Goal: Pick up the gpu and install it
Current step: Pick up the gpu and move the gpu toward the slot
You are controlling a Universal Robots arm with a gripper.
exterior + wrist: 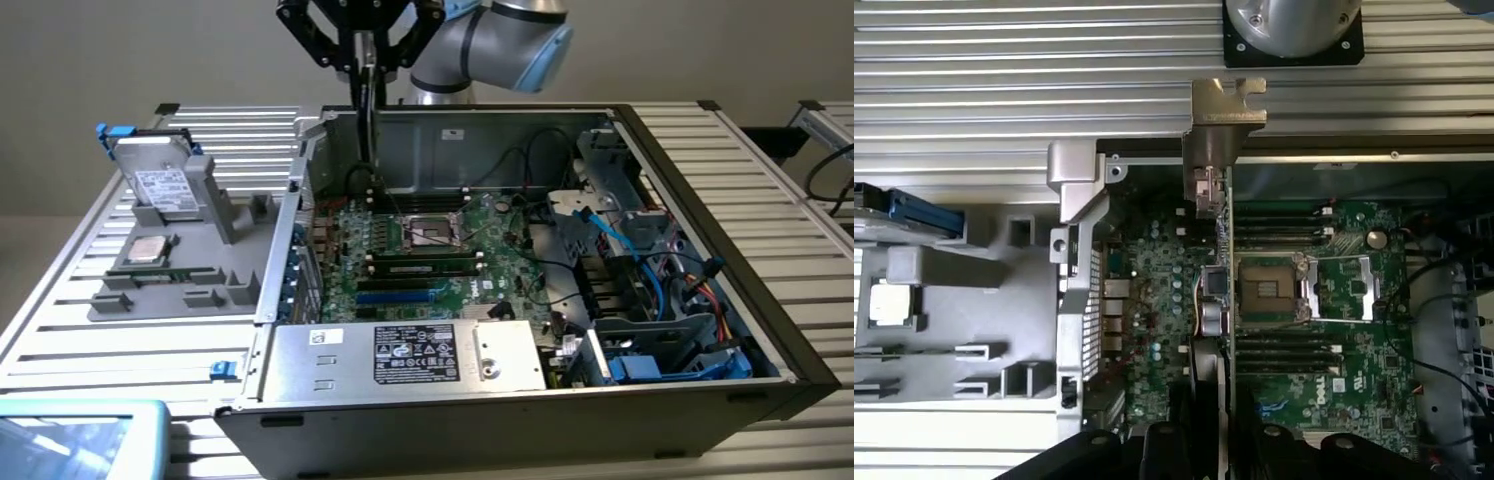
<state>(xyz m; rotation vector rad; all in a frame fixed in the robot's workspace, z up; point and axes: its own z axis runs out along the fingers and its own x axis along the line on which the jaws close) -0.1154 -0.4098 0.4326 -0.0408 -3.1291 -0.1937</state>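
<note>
My gripper point(363, 45) is high over the back of the open computer case point(747, 300), shut on the gpu point(370, 120). The card hangs straight down from the fingers, edge-on, its lower end just above the motherboard point(467, 280) near the back wall. In the wrist view the gpu point(1228, 300) is a thin line running away from my gripper point(1222, 455), with its metal bracket point(1219, 130) at the far end over the case's rear rim. Below the card lies the board beside the CPU socket point(1269, 290).
A grey parts holder point(174, 290) stands at the exterior view's left of the case, carrying a hard drive point(167, 185) and a CPU chip point(147, 250). Inside the case are memory sticks point(420, 265), the power supply point(400, 355), and cables and a drive cage point(654, 300).
</note>
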